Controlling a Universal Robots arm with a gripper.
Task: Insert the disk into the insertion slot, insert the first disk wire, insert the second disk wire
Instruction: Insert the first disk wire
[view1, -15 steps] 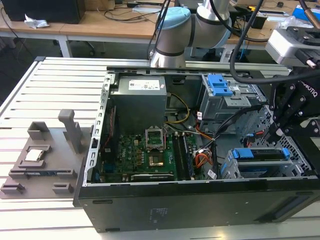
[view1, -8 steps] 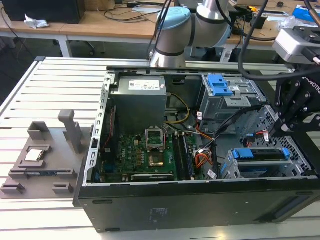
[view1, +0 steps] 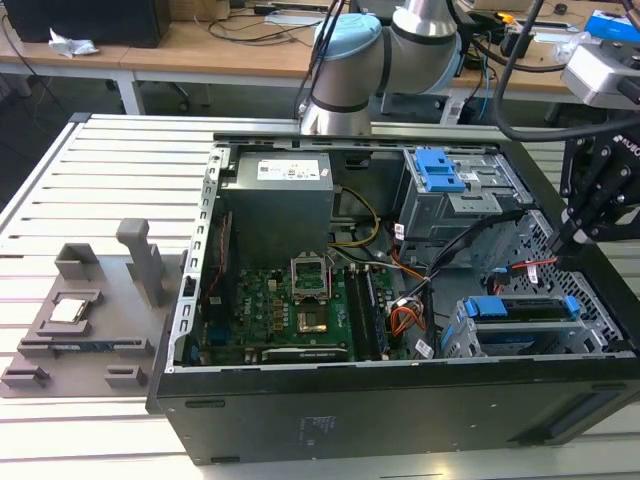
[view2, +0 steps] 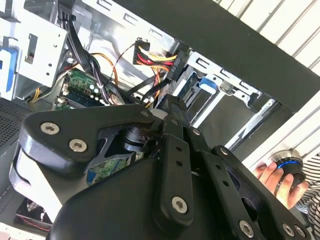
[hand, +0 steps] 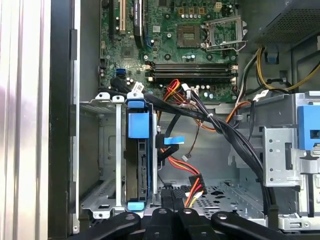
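Exterior view: disk (view1: 522, 308) in its blue frame already sits in the silver cage (view1: 458, 340) at lower right of the frame. The gripper (view1: 562, 245) hangs at the right edge just above it, inside the open computer case (view1: 350, 420). First wrist view: disk (hand: 142, 170) stands edge-on in the cage (hand: 100, 150) at lower left, fingers (hand: 162, 219) at bottom centre are pressed close together, red-yellow wire plug (hand: 196, 182) just beside them; can't tell if they pinch it.

disk (hand: 138, 125) blue-framed, insertion slot (hand: 97, 150) silver (board (hand: 165, 30) green, case (view1: 350, 420) black).
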